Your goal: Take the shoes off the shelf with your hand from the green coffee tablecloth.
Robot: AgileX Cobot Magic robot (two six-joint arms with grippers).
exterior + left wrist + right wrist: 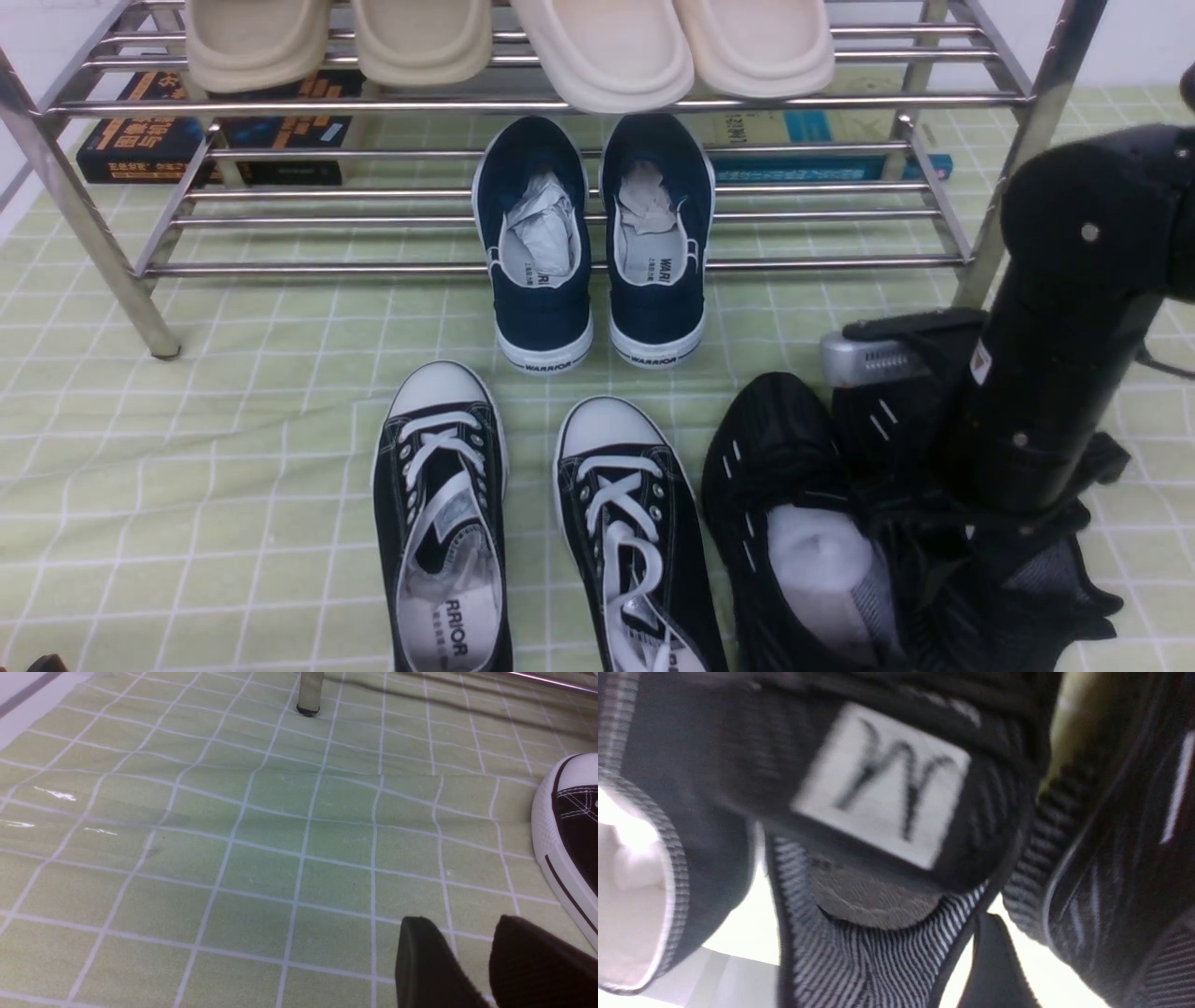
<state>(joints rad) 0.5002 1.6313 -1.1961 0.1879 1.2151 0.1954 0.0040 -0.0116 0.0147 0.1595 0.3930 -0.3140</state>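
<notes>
Since the right arm (1055, 355) blocks the right gripper up front, I can't tell its grip. The black shoes (794, 523) sit on the green tablecloth (233, 420), off the shelf (327, 268); the navy slip-ons (546, 308) read WARRIOR. Left wrist: the left gripper (460, 933) is parted and empty, and a canvas sneaker (567, 835) is cut off. Right wrist: all blur, plus a white label (882, 784) with a W-ish scrawl.

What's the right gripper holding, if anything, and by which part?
Seemingly nothing: it is opening over the black knit shoes; the gripper itself is hidden.

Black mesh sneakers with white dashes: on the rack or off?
Off: the sneakers sit before the chrome tube rack, over green gridded cloth.
</notes>
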